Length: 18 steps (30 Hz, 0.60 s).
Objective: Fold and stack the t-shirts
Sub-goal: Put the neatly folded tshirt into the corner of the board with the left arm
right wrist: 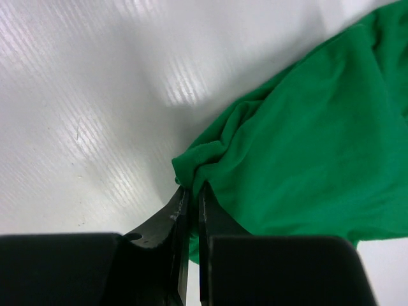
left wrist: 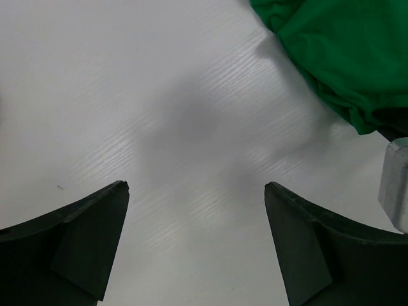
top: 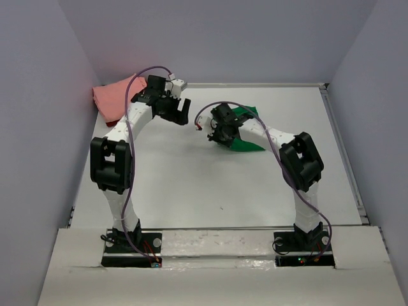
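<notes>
Rumpled green t-shirt (right wrist: 306, 146) pinched at its corner by right tool (right wrist: 193, 189); left tool (left wrist: 196, 186) gapes

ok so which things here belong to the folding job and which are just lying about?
Job: green t-shirt, edge pinched in the right gripper; pink t-shirt, far left corner; dark red cloth peeking from under it; left gripper, open.
Not the job: table; purple cables on the arms.
</notes>
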Each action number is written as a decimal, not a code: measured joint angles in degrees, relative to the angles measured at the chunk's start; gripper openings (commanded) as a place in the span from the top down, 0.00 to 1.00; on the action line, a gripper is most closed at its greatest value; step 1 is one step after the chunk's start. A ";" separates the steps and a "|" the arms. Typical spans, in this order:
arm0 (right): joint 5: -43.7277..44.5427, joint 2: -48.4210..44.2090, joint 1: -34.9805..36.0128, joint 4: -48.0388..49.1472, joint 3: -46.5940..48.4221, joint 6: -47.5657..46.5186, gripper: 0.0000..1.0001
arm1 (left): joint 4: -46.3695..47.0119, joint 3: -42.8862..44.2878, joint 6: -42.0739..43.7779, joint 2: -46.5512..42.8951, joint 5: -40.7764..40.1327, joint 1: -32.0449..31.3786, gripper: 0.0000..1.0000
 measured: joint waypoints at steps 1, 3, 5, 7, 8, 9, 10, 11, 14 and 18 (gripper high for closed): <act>0.42 -0.39 -0.07 0.07 0.00 -0.02 1.00 | -0.35 0.31 -0.26 0.46 1.29 0.46 0.02; 1.11 -0.92 -0.09 0.20 0.00 -0.02 1.00 | -0.74 0.68 -0.98 1.40 4.02 1.46 0.02; 1.77 -1.31 -0.09 0.26 0.00 -0.02 1.00 | -0.94 0.90 -1.62 2.36 6.82 2.40 0.02; 2.40 -1.49 -0.09 0.31 0.00 -0.02 1.00 | -0.94 1.03 -2.38 3.41 9.75 3.30 0.05; 2.58 -1.53 -0.09 0.31 0.00 -0.02 1.00 | -0.96 1.03 -2.93 4.37 11.69 3.87 0.06; 2.82 -1.55 -0.09 0.28 0.00 -0.02 1.00 | -0.94 1.03 -3.32 5.20 13.77 4.24 0.06; 3.06 -1.64 -0.09 0.28 0.00 -0.02 1.00 | -0.92 1.03 -3.76 6.14 15.61 4.55 0.06; 3.23 -1.73 -0.09 0.31 0.00 -0.02 1.00 | -0.87 1.03 -4.04 7.04 17.33 4.83 0.07; 3.96 -2.21 -0.09 0.31 -0.02 -0.02 1.00 | -0.63 1.01 -5.55 10.75 25.42 5.33 0.14; 4.81 -4.09 -0.09 0.63 -0.61 -0.02 1.00 | 0.76 0.90 -8.55 16.96 37.81 5.18 0.23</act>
